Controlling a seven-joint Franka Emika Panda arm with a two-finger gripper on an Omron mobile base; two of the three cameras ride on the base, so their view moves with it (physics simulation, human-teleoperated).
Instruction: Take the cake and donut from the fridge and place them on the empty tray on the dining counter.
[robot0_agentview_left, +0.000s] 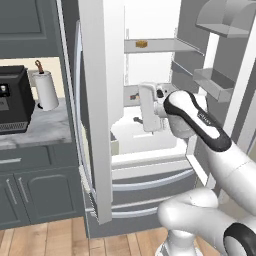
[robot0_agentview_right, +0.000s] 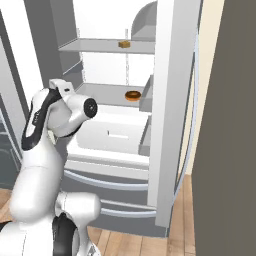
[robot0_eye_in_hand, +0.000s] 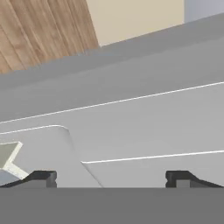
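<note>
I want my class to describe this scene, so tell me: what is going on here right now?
A white robot arm is reaching into the open fridge. Its gripper is open and holds nothing. The cake sits on the upper shelf and the donut on the shelf below it, both untouched. On the counter to the left of the fridge stand a paper towel roll and a black appliance.

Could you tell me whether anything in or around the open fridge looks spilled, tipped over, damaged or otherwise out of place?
Nothing stands out. The fridge stands open, the cake sits flat on the upper shelf and the donut lies flat on the shelf below. The pincer is open and empty.
</note>
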